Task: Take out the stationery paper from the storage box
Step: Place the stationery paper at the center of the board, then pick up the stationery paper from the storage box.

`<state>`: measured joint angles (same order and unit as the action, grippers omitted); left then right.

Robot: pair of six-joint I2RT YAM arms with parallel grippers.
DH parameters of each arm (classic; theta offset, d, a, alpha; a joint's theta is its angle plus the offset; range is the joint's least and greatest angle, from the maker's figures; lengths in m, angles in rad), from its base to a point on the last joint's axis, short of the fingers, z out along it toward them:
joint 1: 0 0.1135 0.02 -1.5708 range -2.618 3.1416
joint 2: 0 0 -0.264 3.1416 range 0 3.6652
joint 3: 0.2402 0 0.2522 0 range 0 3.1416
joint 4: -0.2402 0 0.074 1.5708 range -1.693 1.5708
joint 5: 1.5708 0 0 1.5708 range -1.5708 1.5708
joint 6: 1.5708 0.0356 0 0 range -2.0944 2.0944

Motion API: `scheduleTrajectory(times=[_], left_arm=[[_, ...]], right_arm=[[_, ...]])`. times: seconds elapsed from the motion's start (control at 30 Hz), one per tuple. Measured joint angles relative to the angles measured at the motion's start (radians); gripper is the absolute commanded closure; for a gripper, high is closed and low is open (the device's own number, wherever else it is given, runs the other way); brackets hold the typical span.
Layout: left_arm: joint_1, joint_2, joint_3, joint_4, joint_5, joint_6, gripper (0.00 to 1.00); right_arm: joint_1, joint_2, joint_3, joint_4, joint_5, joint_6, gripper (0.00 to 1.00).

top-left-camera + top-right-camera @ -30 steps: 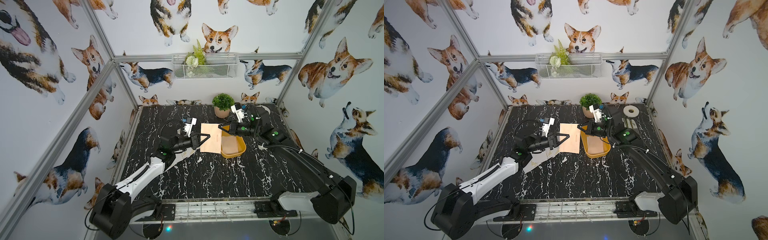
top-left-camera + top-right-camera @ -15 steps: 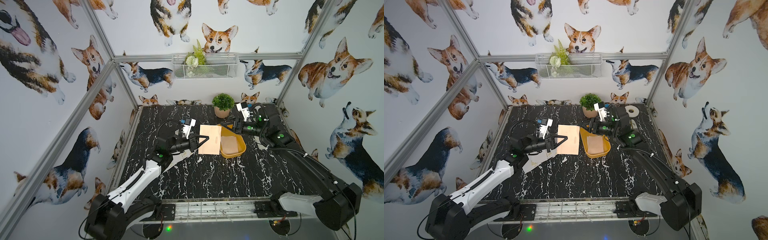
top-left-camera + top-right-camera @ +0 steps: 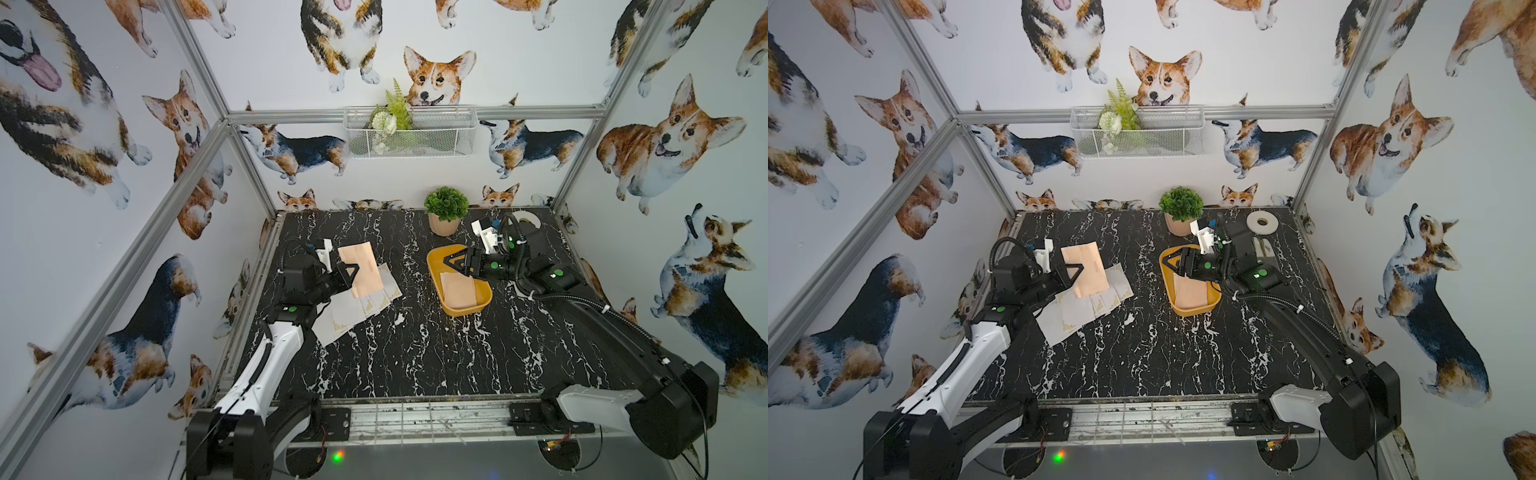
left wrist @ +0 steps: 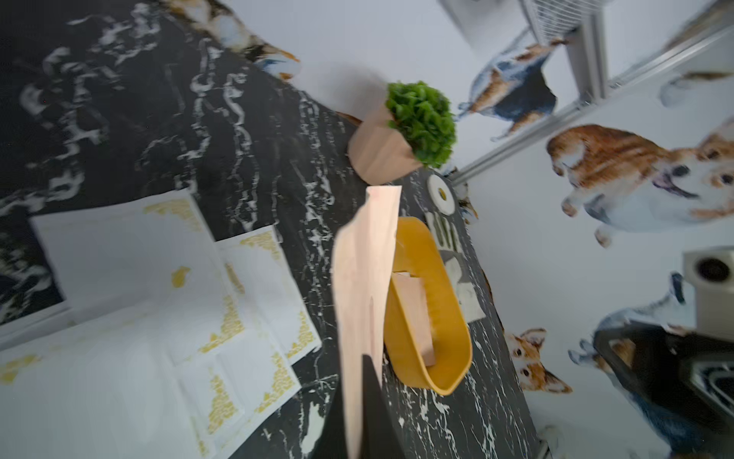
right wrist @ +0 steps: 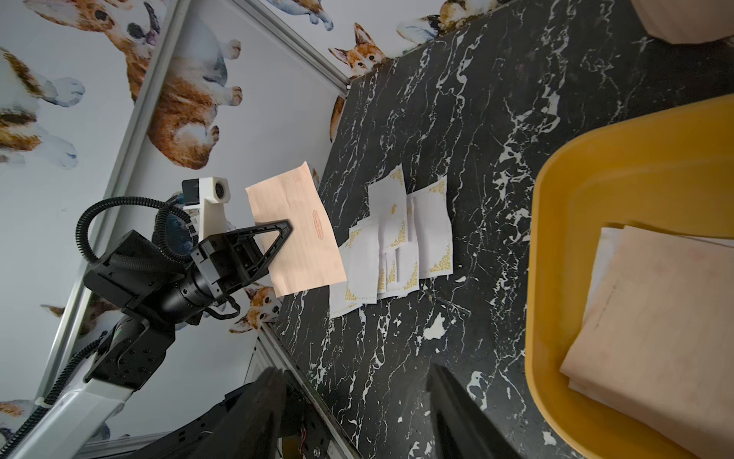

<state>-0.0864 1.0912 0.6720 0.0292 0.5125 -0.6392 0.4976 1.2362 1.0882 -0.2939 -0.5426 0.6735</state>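
- Sheets of the stationery paper (image 4: 119, 254) are found in three places: one peach sheet (image 3: 368, 270) is held up in the air, white sheets (image 3: 353, 309) with gold corners are spread on the tabletop (image 3: 415, 353) below it, and a peach stack (image 3: 457, 291) is kept in the storage box (image 3: 467, 309).
- The left gripper (image 3: 355, 270) is pinched tight on one edge of the peach sheet.
- The right gripper (image 5: 353, 369) is spread wide with nothing in it, and it is held close to the storage box.
- The paper is judged to be very light, thin and bendy; the held sheet is seen curling in the left wrist view.
- It can be creased or torn easily, so a soft pinch is needed.
- The smooth sheets can be expected to slide on each other, so more than one may be picked up.
- The peach stack is best taken by an edge or a corner, where it can be lifted off the box floor.
- No brand or label can be read; a small red oval mark (image 5: 317, 224) is printed on the peach sheet, but nothing in it can be made out.
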Motion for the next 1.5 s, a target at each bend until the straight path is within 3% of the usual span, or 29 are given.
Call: scheduleTrajectory(times=[0.43,0.9,1.03,1.23,1.33,1.5], left_arm=[[0.047,0.174,-0.069,-0.028,-0.124,-0.053,1.0],[0.048,0.274,-0.058,-0.043,-0.159,-0.052,0.98],[0.049,0.269,-0.057,-0.053,-0.169,-0.044,0.84],[0.05,0.231,-0.039,-0.1,-0.188,-0.022,0.32],[0.051,0.201,-0.024,-0.139,-0.212,-0.019,0.23],[0.051,0.14,0.006,-0.217,-0.283,0.005,0.22]], right_arm=[[0.007,0.205,-0.009,-0.224,0.399,-0.177,0.39],[0.078,0.446,0.026,-0.302,0.741,-0.234,0.46],[0.077,0.513,0.058,-0.293,0.796,-0.261,0.47],[0.069,0.6,0.12,-0.27,0.842,-0.311,0.52],[0.057,0.638,0.144,-0.261,0.852,-0.334,0.53],[0.039,0.677,0.167,-0.257,0.859,-0.358,0.59]])
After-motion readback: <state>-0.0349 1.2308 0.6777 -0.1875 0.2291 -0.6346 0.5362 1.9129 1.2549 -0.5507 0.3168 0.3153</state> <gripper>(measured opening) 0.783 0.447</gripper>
